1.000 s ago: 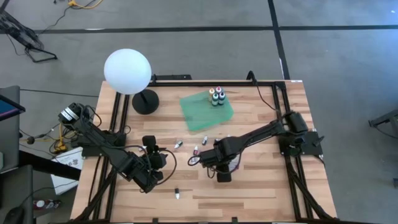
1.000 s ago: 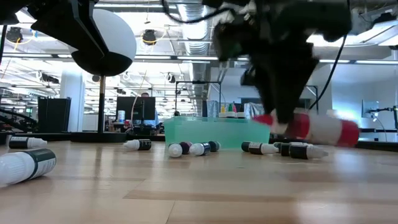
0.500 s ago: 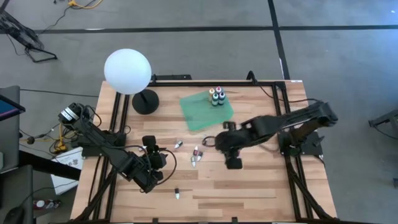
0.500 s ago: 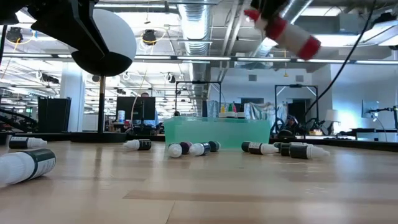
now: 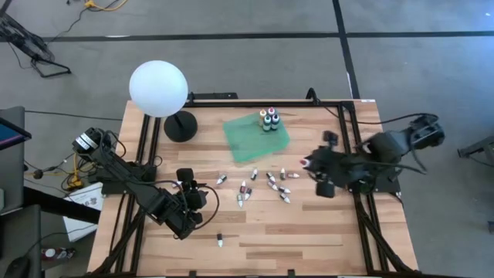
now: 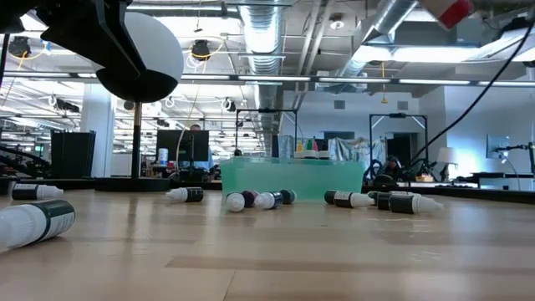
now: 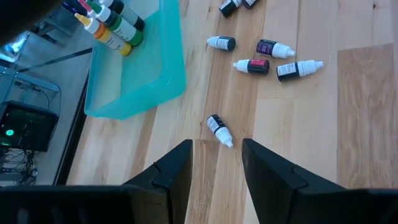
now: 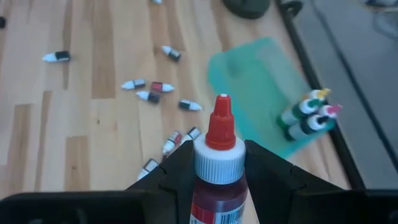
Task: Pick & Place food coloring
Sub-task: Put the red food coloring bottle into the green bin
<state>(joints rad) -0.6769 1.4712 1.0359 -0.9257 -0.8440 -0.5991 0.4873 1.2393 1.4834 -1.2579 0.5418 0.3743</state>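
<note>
Between the fingers of my right gripper [image 5: 310, 164] is a red food coloring bottle [image 8: 217, 162] with a red tip and a white collar, held high over the table's right side. Its red end shows at the top of the low view [image 6: 451, 10]. Several small bottles [image 5: 274, 184] lie on their sides on the wood near the table's middle. Several more stand upright [image 5: 268, 120] on the far corner of the flat green tray [image 5: 251, 139]. My left gripper [image 7: 217, 168] hangs open at the near left, with one lying bottle [image 7: 219, 129] just beyond its fingertips. My right gripper pinches the red bottle's white collar between its two fingers [image 8: 177, 171], one on each side. The bottle lies across the fingers, and its red tip [image 8: 220, 115] reaches out past them. It is lifted clear, tilted, high above the table.
A lamp with a white globe [image 5: 158, 89] and a dark round foot [image 5: 180, 126] stands at the far left. A black frame [image 5: 347, 116] runs along the table's edges. One stray bottle [image 5: 220, 241] lies near the front edge.
My right gripper has risen steeply from the table's middle and drawn back toward the right edge, tipping as it went, shut on the red bottle all the while. The bottle has gone from just above the wood to high above it.
</note>
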